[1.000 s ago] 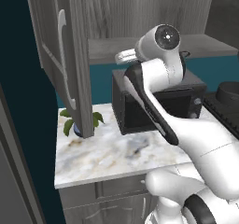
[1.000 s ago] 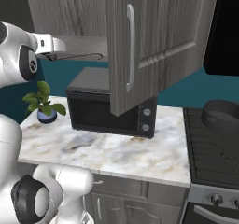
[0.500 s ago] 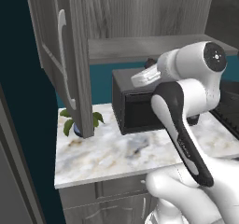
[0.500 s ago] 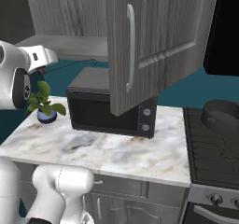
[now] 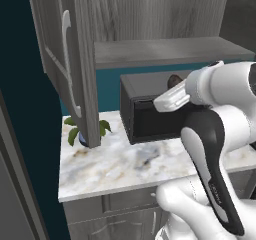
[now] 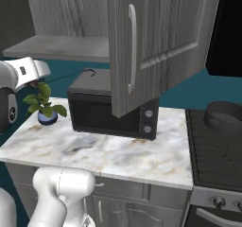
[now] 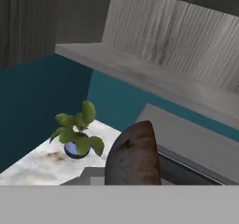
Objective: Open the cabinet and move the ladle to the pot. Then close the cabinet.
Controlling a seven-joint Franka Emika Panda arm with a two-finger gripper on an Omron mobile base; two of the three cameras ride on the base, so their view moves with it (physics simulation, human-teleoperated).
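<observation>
The cabinet stands open, its left door (image 5: 70, 59) and right door (image 6: 156, 41) swung wide and its shelf (image 6: 61, 46) bare. My gripper (image 6: 34, 82) hangs below that shelf, left of the microwave, shut on the ladle (image 6: 71, 75). The ladle's thin dark handle runs right to a hook over the microwave top. Its rusty brown bowl (image 7: 133, 153) rises at the bottom of the hand view, and a dark rounded part (image 5: 174, 80) shows above my hand in the left base view. The short dark pot (image 6: 227, 117) sits on the stove at the far right.
A black microwave (image 6: 111, 112) stands on the marble counter (image 6: 118, 155) under the cabinet. A small potted plant (image 6: 43, 105) sits at the counter's left end, close under my hand. The open right door hangs in front of the microwave's right half. The stove (image 6: 212, 150) adjoins the counter.
My hand has come down and to the left, away from the cabinet shelf, carrying the ladle with it. The doors, pot and microwave have stayed put.
</observation>
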